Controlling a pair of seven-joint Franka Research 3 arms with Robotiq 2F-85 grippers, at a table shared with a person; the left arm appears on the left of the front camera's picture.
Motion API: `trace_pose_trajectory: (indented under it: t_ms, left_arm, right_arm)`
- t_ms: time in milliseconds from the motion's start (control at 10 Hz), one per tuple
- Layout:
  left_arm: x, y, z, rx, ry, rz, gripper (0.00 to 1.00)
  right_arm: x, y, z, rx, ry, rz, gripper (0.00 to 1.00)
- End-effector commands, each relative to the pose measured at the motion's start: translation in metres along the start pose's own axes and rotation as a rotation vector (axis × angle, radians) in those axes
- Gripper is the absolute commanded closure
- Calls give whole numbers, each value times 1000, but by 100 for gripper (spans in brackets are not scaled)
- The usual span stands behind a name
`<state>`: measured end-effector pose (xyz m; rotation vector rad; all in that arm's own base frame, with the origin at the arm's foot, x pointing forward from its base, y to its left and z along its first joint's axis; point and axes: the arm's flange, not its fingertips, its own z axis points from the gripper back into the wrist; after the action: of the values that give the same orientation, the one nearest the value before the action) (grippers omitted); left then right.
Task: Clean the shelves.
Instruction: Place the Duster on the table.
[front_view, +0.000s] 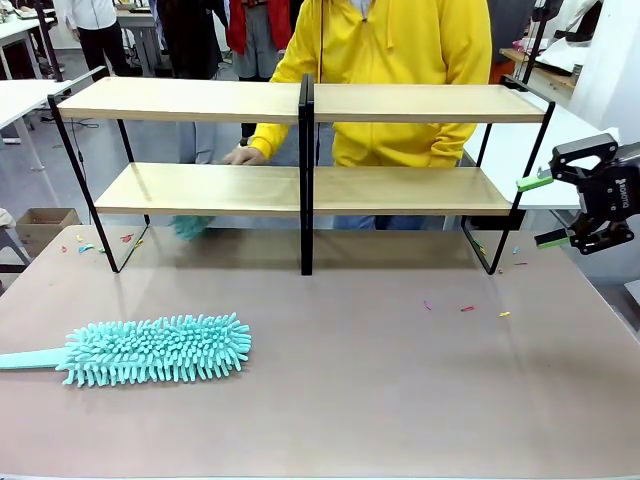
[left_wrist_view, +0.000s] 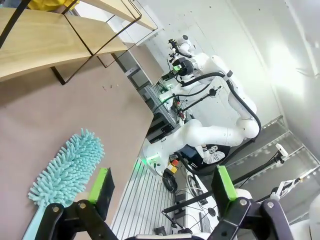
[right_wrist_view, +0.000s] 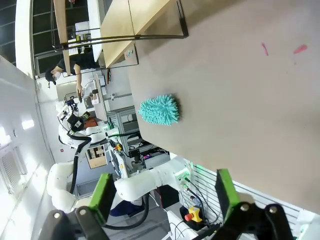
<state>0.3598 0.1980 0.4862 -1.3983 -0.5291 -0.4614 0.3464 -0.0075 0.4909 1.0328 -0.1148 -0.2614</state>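
1. Nearest, at the counter's (front_view: 400, 400) left, lies one teal fluffy duster (front_view: 155, 350). Its long axis runs left to right, with the head pointing right and the flat handle running off the left edge.
2. The left gripper (left_wrist_view: 162, 192) hangs just off the counter's edge beside the duster's handle, jaws spread and holding nothing.
3. The right gripper (front_view: 545, 210) hovers at the right edge, near the right end of the shelves, with its two green pads well apart and empty.
4. A few small coloured scraps (front_view: 465, 309) dot the counter, right of middle and by the rack's left foot.
5. Farther back stand the shelves (front_view: 300, 190), long axis left to right: two wooden tiers, split by one black centre upright.
6. A second teal duster (front_view: 188, 227) shows under the lower board.
7. Behind it a person in a yellow hoodie (front_view: 400, 70) rests a hand (front_view: 243, 155) on the lower tier.
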Motion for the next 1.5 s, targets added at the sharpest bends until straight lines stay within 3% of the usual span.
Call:
trace_pose_trajectory:
  t_ms: [0, 1400]
  left_arm:
    - [-3, -2, -2, 7, -3, -17, 0]
    - [-3, -2, -2, 7, -3, -17, 0]
  right_arm:
    - [1, 1, 0, 0, -12, 10, 0]
    - [1, 1, 0, 0, -12, 10, 0]
